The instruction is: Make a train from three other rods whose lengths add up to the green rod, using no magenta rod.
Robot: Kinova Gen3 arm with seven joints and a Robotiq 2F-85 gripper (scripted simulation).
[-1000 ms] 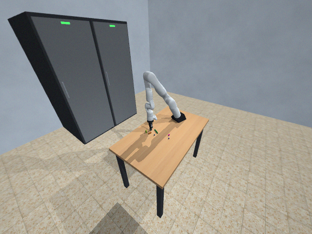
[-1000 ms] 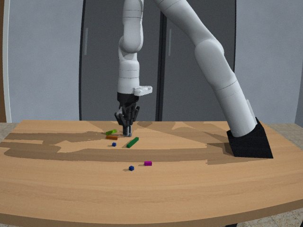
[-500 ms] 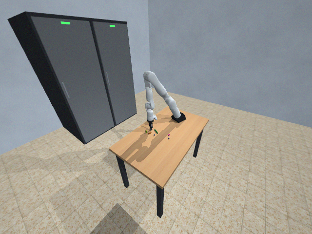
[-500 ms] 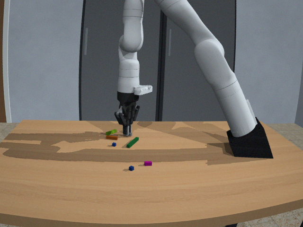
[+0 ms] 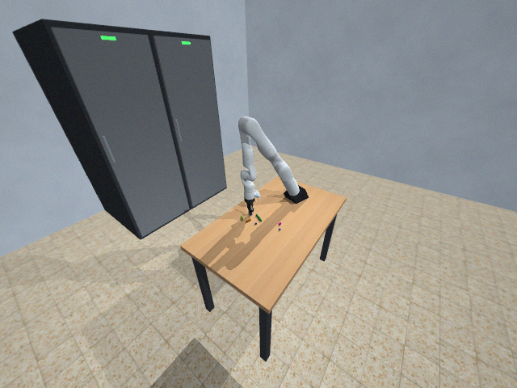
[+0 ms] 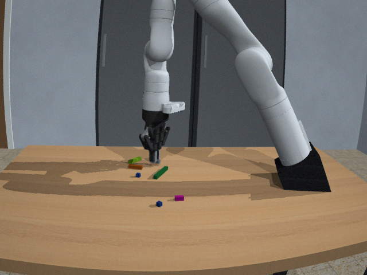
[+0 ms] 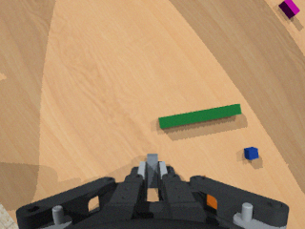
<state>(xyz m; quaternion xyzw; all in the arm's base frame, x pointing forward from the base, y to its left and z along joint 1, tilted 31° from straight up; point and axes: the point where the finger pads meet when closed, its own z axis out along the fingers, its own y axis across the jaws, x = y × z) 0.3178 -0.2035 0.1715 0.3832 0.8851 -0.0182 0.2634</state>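
Grey rod, one: was gripped in narrowed jaws; orange rod, one: was left loose near green rod on bench; train: none was assembled; placing, joining, release, withdrawal were outstanding

Fingers slightly higher over the tabletop than a moment ago, the grey rod between them rising too, wrist of the white arm lifted with them.
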